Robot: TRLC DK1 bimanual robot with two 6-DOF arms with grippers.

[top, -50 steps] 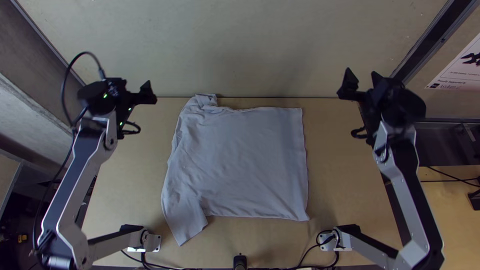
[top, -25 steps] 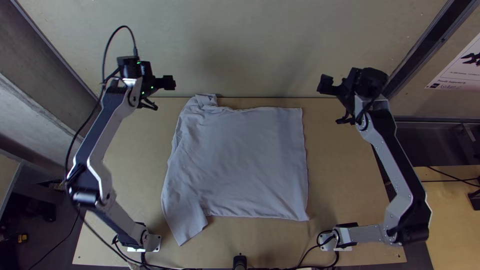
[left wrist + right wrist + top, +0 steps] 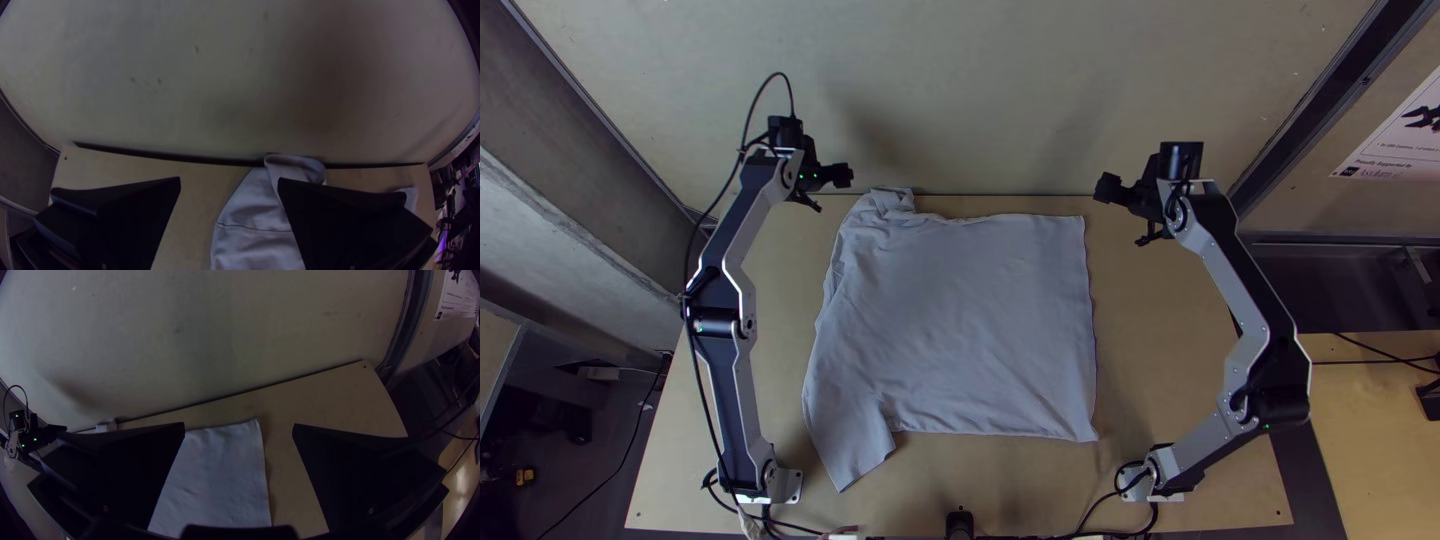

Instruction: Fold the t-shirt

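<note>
Both jaws of the left gripper stand wide apart, holding no cloth, just off the far left corner of the pale t-shirt. At that corner of the t-shirt, the far sleeve is bunched, partly turned over on itself. At the t-shirt's near left corner, the near sleeve lies flat and sticks out towards the near side. Between these and the right edge, the t-shirt's body is spread on the wooden table, lightly wrinkled at the left and smoother towards the straight hem that forms its right side. Off the t-shirt's far right corner is the right gripper, its jaws also wide, with nothing between them.

Folding looks barely begun, if at all: the t-shirt has been laid out, but no deliberate fold crosses its body. Left to do, most likely, are opening out or tucking the far sleeve, turning in the near sleeve, then doubling the body into a compact shape.
</note>
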